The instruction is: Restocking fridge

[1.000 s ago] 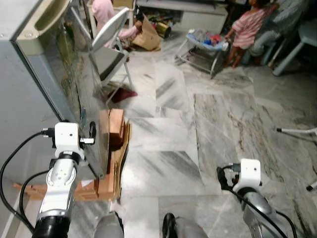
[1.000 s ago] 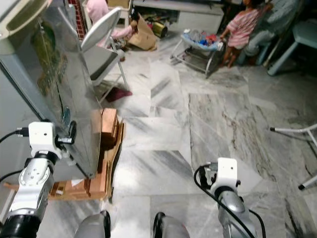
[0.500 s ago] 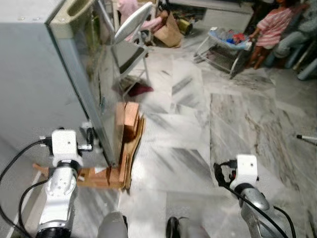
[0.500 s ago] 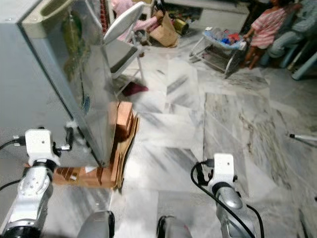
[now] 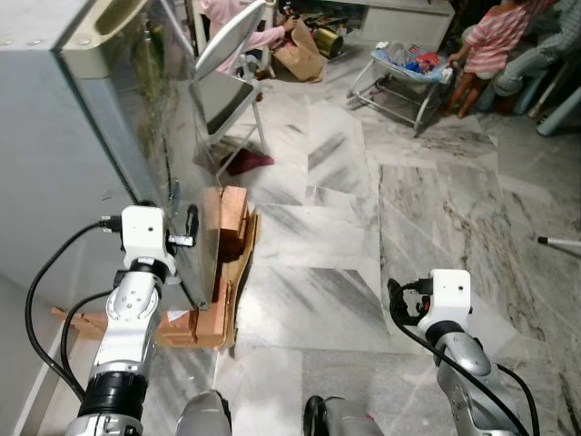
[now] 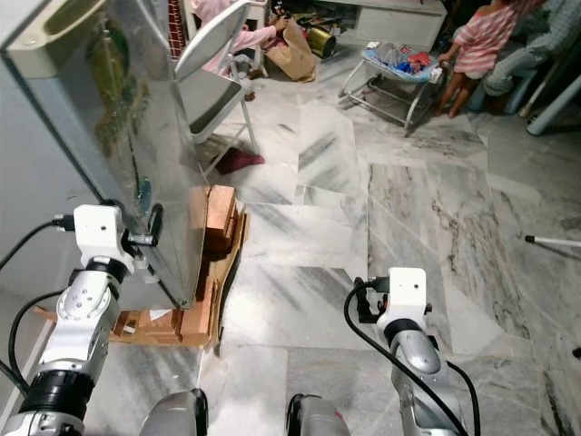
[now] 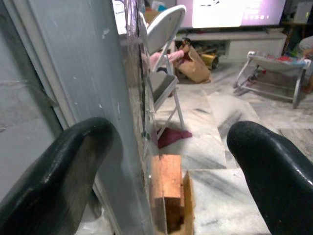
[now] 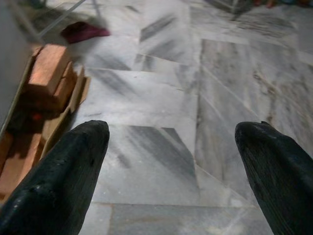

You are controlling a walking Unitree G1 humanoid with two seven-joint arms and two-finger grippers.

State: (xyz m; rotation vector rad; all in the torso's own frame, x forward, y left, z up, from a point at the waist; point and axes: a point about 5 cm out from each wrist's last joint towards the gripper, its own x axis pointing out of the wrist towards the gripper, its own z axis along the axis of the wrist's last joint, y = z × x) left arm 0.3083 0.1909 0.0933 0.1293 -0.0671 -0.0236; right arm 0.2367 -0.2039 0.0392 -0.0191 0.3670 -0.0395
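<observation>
Now I'm holding the left gripper (image 7: 166, 161), fingers wide, straddling what looks like the fridge (image 5: 54, 154) door's edge; the right gripper (image 8: 173, 171) is hanging wide beside it.

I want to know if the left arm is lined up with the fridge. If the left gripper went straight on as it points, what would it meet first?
Probably the front corner edge of the fridge: the open left gripper straddles it, though depth is unclear.
</observation>
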